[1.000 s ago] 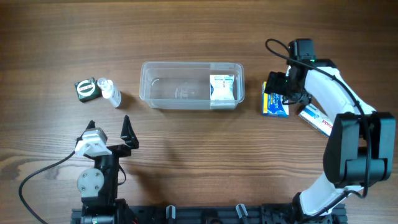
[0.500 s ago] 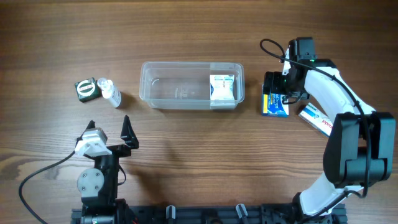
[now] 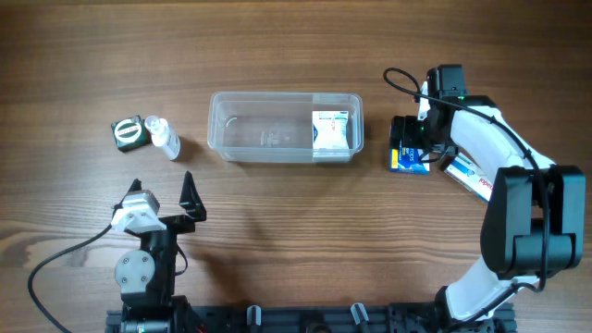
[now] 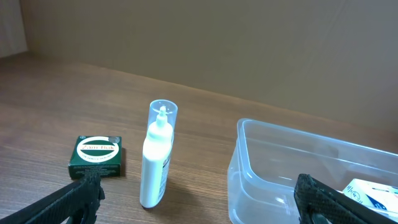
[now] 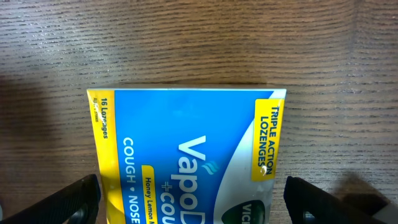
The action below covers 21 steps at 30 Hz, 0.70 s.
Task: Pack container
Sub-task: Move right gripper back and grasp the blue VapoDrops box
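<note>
The clear plastic container (image 3: 277,129) sits at the table's middle with a small white-and-blue box (image 3: 331,130) at its right end. It also shows in the left wrist view (image 4: 292,168). My right gripper (image 3: 407,146) is open, its fingers on either side of the blue-and-yellow lozenge carton (image 5: 186,155), low over it, right of the container. The fingers do not touch the carton. My left gripper (image 3: 165,199) is open and empty, near the front left, facing a white bottle (image 4: 155,158) and a green box (image 4: 95,155).
A white-and-red box (image 3: 468,176) lies right of the carton, partly under my right arm. The green box (image 3: 128,132) and white bottle (image 3: 165,139) lie left of the container. A black cable runs from the left arm toward the front left edge.
My right gripper has shifted slightly left and toward the front, coming down over the blue-and-yellow carton. The left arm has not moved.
</note>
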Available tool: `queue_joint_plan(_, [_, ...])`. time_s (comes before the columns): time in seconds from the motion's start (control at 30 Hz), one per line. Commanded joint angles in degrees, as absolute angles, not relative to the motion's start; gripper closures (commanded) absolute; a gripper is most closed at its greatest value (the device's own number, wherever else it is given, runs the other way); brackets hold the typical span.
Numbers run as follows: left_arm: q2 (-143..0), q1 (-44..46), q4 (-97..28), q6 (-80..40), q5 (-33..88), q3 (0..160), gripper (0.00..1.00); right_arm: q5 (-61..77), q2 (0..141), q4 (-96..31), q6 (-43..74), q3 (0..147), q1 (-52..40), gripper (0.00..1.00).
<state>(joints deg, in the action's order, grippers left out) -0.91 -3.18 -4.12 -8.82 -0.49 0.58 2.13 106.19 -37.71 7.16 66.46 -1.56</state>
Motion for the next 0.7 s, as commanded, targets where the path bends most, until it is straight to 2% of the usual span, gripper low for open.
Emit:
queue_joint_plan(0.0, [-0.8,-3.6,-4.2,-7.7,0.0,0.3,0.00,3.2,107.5,-36.4,5.3,65.1,-1.7,0.05])
queue_joint_plan(0.3, [-0.8,-3.6,-4.2,-7.7,0.0,0.3,0.00,3.5,107.5,-34.0,4.2,62.1,-1.6,0.05])
queue_joint_plan(0.4, [-0.8,-3.6,-4.2,-7.7,0.0,0.3,0.00,3.5,107.5,-34.1,4.3,62.1,-1.6,0.18])
queue_joint_plan(0.5, [-0.8,-3.6,-4.2,-7.7,0.0,0.3,0.00,3.5,107.5,-34.0,4.5,62.1,-1.6,0.27])
queue_joint_plan(0.67, [-0.8,-3.6,-4.2,-7.7,0.0,0.3,0.00,3.6,107.2,-34.2,5.2,62.2,-1.6,0.28])
